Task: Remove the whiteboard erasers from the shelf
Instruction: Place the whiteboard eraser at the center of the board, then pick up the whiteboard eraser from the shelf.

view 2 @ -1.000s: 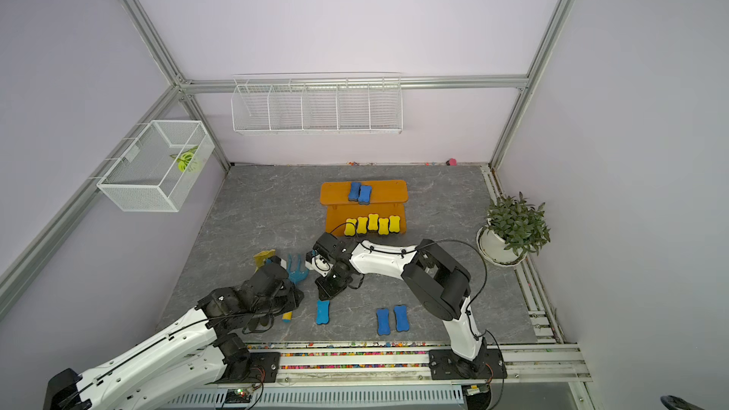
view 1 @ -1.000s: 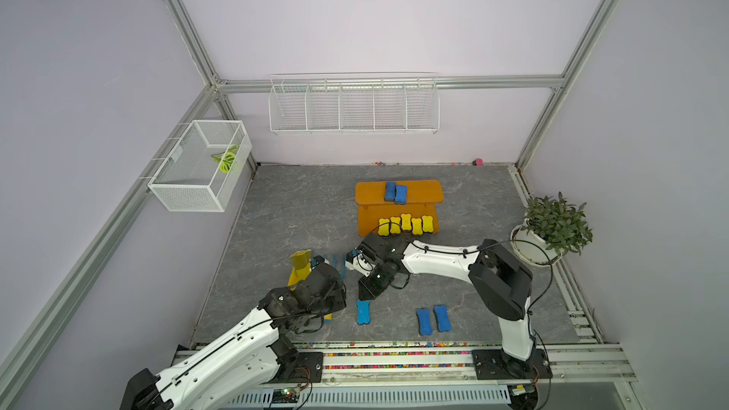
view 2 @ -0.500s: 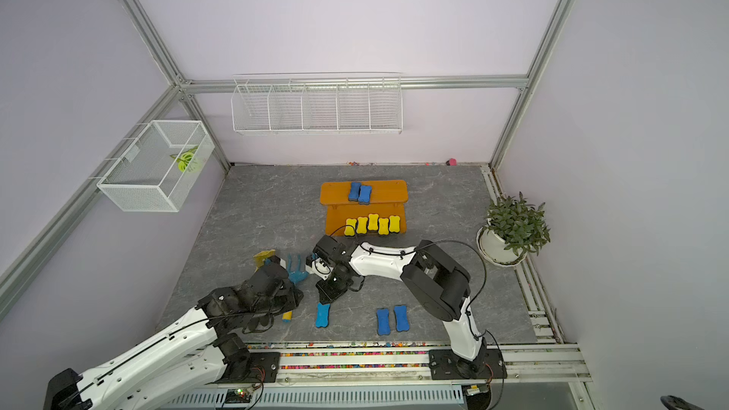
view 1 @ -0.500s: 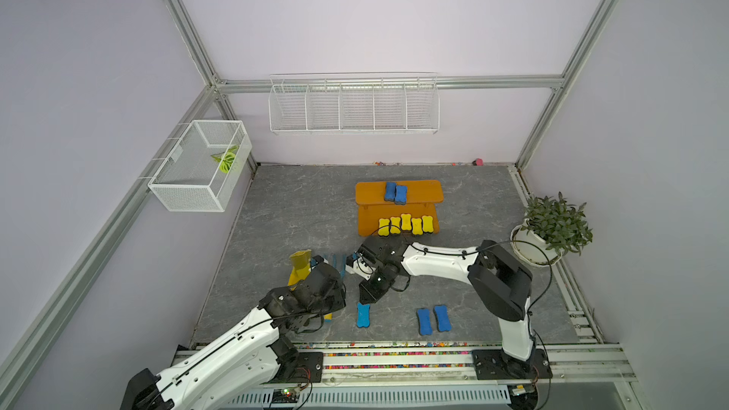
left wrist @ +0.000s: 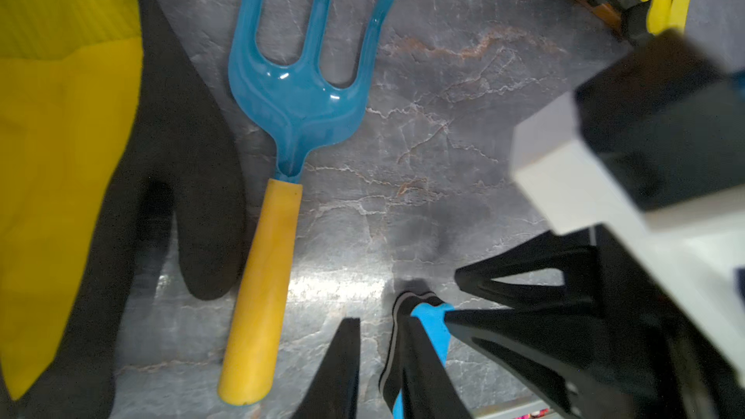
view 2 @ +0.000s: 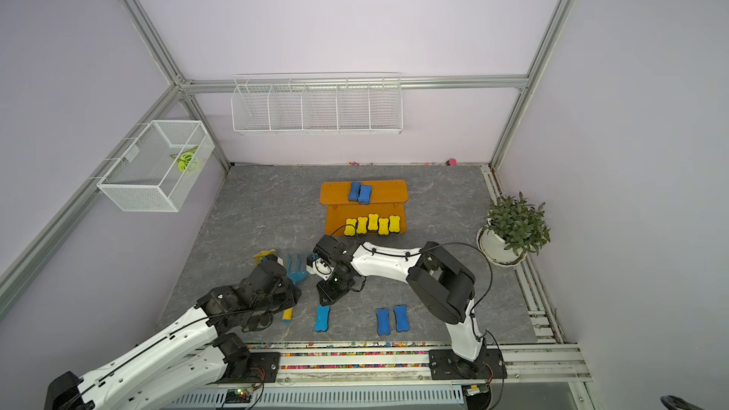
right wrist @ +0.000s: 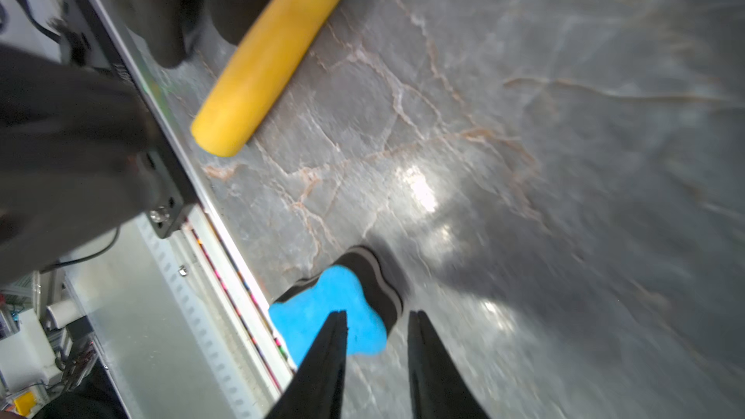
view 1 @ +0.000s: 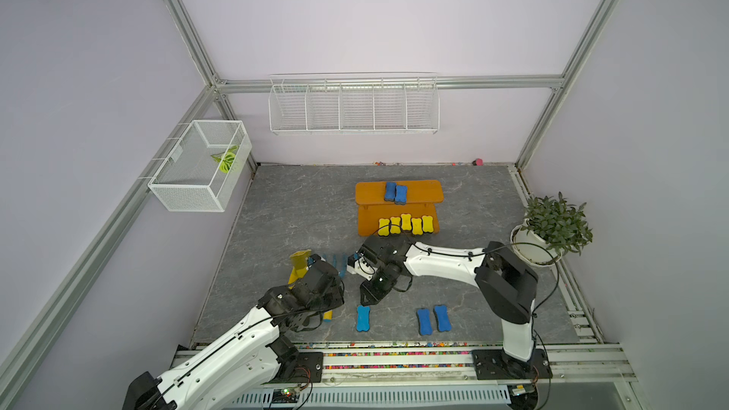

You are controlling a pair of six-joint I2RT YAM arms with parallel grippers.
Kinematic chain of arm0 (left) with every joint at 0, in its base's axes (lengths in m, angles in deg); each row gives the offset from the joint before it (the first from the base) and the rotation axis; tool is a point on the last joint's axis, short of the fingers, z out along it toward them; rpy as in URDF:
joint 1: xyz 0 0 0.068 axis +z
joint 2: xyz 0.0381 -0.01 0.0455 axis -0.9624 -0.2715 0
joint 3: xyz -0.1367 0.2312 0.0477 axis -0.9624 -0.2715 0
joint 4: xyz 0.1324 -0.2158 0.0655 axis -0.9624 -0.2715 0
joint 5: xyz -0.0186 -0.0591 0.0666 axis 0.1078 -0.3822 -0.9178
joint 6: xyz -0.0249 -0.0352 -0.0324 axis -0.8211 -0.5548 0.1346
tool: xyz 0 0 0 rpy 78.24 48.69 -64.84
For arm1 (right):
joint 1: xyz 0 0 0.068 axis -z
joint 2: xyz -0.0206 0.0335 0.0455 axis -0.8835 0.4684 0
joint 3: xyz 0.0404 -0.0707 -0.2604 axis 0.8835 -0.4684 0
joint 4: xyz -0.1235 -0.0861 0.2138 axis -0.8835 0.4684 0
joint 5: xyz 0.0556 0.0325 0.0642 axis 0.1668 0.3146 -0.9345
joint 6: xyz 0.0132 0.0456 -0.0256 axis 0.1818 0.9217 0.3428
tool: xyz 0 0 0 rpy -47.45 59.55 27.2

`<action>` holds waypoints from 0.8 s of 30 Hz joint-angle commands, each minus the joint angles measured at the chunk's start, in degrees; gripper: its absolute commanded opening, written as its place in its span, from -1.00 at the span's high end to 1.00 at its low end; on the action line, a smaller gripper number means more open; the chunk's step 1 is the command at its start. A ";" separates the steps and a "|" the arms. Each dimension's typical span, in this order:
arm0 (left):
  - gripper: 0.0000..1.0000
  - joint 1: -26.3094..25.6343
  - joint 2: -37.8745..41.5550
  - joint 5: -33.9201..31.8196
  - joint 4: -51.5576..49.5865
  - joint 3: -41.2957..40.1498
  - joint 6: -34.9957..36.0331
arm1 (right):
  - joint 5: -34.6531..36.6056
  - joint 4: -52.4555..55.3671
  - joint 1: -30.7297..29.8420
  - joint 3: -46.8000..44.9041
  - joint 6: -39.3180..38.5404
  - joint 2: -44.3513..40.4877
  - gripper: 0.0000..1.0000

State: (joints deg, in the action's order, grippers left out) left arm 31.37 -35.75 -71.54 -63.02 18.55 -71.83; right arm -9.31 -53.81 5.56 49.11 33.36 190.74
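**Erasers: seven on the shelf, three on the table, both grippers empty**

Shelf (view 1: 371, 195): orange-brown, two stepped boards with rounded corners. It stands toward the back of the grey veined table (view 1: 300, 211).

- Upper board: two blue erasers (view 1: 390, 191), side by side and touching.
- Lower board: five yellow erasers (view 1: 406, 222) in a tight row along the front edge, the middle one set slightly back.

Off the shelf, near the front rail: a lone blue eraser (view 1: 363, 318) lies flat. A blue pair (view 1: 424, 321) lies nearer the right arm's base, side by side.

Eraser appearance (right wrist view): bone-shaped, with a bright blue foam top, a pale grey stripe under it and a dark felt base.

Right gripper (right wrist: 378, 314): jaws parted, one end of the lone blue eraser and some table visible between them. It is just beside the lone blue eraser. One finger overlaps the eraser in the wrist view, and contact cannot be judged.

Left gripper (left wrist: 377, 356): jaws narrowly parted, nothing grasped. It sits near a blue garden fork (left wrist: 298, 102) with a yellow handle and a yellow-and-black glove (left wrist: 60, 155).
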 commanded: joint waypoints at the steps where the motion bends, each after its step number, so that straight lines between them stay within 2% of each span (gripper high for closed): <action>1: 0.52 2.57 -2.03 1.25 3.42 4.84 4.60 | 1.42 1.63 3.51 2.26 0.17 -7.11 0.31; 5: 0.51 5.47 -10.95 3.59 7.40 12.79 10.46 | 2.93 1.52 9.33 2.00 0.18 -13.25 0.30; 11: 0.55 8.18 -31.66 6.81 6.64 33.52 17.45 | 6.38 -1.04 19.07 -1.80 -0.01 -21.89 0.26; 17: 0.51 12.03 -46.43 12.98 5.40 51.82 21.45 | 8.26 -1.02 24.75 -3.29 -1.39 -24.60 0.25; 19: 0.47 13.35 -50.90 16.64 4.86 57.60 22.35 | 7.11 -2.22 26.76 -4.44 -1.22 -25.35 0.25; 24: 0.42 14.97 -60.94 20.98 1.49 70.87 25.65 | 4.01 -5.85 28.98 -6.68 0.60 -26.39 0.25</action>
State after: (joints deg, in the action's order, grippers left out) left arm 45.80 -93.45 -55.01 -58.52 84.48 -49.78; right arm -3.21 -56.83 34.08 43.49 33.31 166.39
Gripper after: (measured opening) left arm 0.288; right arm 0.375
